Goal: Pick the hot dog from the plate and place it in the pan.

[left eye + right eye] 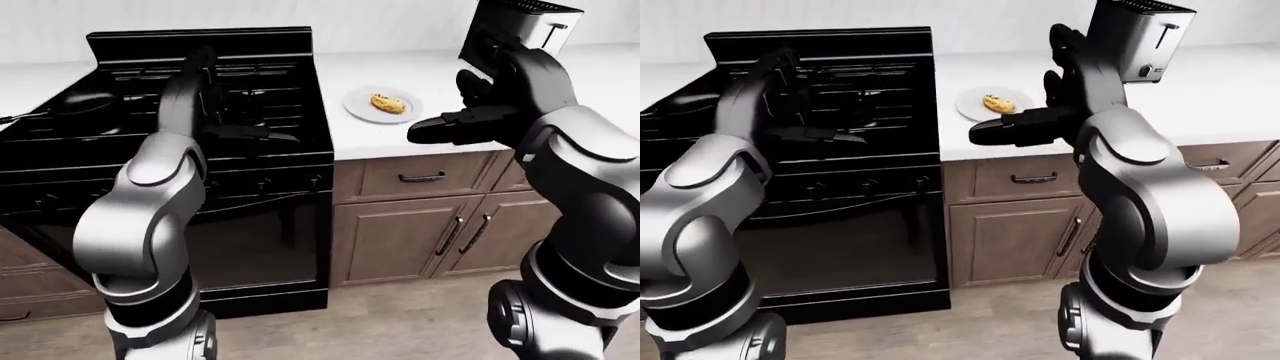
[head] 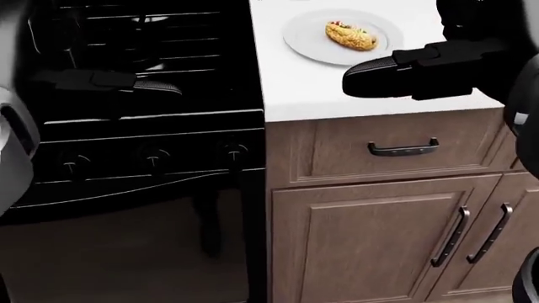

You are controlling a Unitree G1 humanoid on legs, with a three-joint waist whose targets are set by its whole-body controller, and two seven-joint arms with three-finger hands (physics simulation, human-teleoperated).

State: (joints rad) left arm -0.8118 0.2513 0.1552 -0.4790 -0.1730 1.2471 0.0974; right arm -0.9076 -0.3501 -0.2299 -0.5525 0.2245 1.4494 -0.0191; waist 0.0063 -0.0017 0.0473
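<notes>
Hovering right hand (image 2: 371,71) empty, hot dog (image 2: 351,35) on plate (image 2: 305,36) beyond

Occlusions and cut-offs

I see the pan (image 1: 82,103) black against the stove (image 1: 270,161); toaster (image 1: 1137,34) top cropped.

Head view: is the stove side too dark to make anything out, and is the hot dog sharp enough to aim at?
Head view: the stove is near-black, only faint grate and knob highlights; the left hand barely separates from it. The hot dog on the plate is bright and crisp. Left-eye view: the pan shows only as a dark shape with faint glare.
</notes>
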